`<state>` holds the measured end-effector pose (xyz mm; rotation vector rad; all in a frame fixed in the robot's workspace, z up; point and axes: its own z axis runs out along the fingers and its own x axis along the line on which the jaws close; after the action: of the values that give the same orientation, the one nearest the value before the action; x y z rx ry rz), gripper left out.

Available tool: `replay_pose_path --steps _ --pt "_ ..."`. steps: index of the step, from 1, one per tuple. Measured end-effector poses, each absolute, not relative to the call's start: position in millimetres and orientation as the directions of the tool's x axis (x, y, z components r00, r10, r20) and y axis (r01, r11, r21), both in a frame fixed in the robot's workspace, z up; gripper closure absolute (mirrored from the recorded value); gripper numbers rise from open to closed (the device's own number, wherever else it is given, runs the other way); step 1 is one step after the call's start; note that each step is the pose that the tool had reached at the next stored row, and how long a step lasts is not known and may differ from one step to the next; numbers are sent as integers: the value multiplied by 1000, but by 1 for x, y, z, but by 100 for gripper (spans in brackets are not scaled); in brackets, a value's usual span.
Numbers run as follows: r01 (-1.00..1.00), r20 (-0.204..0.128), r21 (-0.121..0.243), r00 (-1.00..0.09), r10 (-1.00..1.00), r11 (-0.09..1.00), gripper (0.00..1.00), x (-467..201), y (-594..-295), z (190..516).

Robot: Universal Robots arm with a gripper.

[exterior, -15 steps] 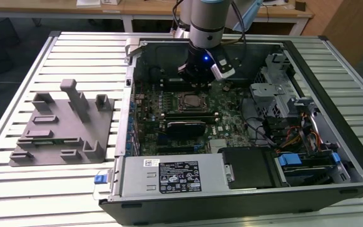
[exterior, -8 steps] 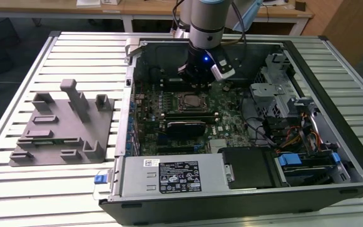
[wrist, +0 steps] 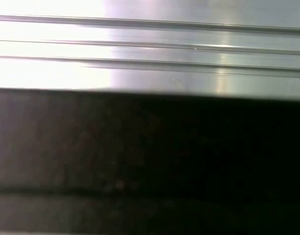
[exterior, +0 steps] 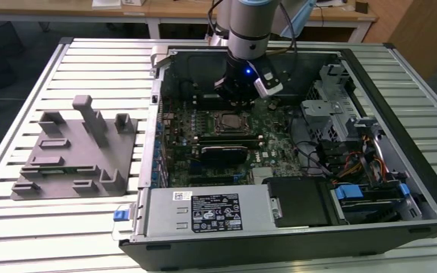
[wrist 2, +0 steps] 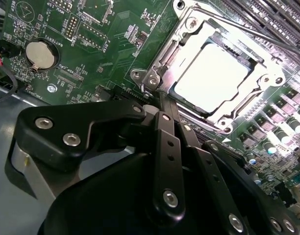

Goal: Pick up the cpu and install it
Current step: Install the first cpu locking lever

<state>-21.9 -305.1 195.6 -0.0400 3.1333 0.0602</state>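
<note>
In the exterior view we see the arm reaching down into the open computer case [exterior: 295, 142], which lies on the slatted metal surface [exterior: 89, 62]. Its pincer [exterior: 238, 96] hangs just above the motherboard [exterior: 226, 142], close beside the socket [exterior: 230, 120]. The grey tray [exterior: 70, 153] rests on the surface toward the exterior view's left, well apart from the arm.

In the second wrist view the cpu [wrist 2: 211, 78] lies flat inside the socket's metal frame [wrist 2: 184, 44], its pale top glaring under the light. The black linkage of the pincer [wrist 2: 162, 110] sits in the foreground with its fingers drawn together on nothing, their tips near the frame's corner. A coin cell [wrist 2: 39, 54] sits on the board well apart.

In the first wrist view we make out pale metal slats [wrist: 150, 44] above a dark band.

We judge the chip placed and the installing step nearly complete; any following move calls for clearance from the frame and care not to nudge the chip.
</note>
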Motion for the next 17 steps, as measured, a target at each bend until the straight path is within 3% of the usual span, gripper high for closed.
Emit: replay_pose_path --steps 17 --pt "-26 -4 52 -1000 -25 998 89 -21 -306 209"
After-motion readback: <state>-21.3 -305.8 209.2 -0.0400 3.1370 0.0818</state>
